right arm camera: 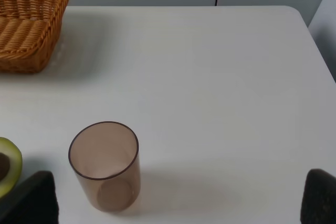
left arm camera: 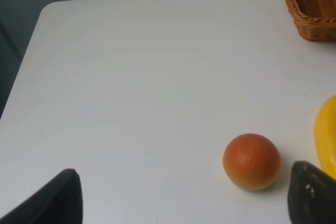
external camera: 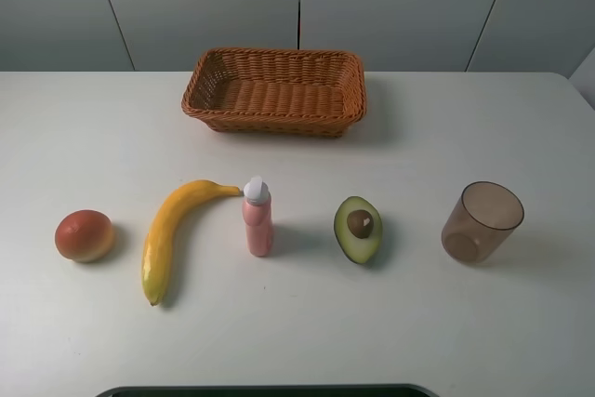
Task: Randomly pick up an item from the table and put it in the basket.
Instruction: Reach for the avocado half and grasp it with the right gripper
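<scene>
Left and right jaws gape wide, holding nothing, while the avocado [external camera: 358, 230] lies pit up on the tabletop [external camera: 465, 323] between bottle [external camera: 257, 222] and cup [external camera: 482, 222], well apart from the basket [external camera: 270, 123].

Rectangular orange-brown wicker basket [external camera: 275, 90]: woven, rough, matt.
Flat white tabletop [external camera: 465, 323]: smooth, matt.
Translucent brown cup [external camera: 482, 222]: smooth plastic, slight gloss.
Long yellow banana [external camera: 167, 234]: smooth, glossy.
Halved dark-green avocado [external camera: 358, 228]: matt flesh.
Pink bottle [external camera: 257, 218]: smooth plastic.

On the white table [external camera: 465, 118] I read: round fruit [left arm camera: 251, 161] just ahead of my left jaws; cup [right arm camera: 105, 163] and avocado [external camera: 358, 228] ahead of my right jaws; banana [external camera: 165, 230] and bottle [external camera: 257, 220] between; basket [external camera: 270, 123] beyond.
</scene>
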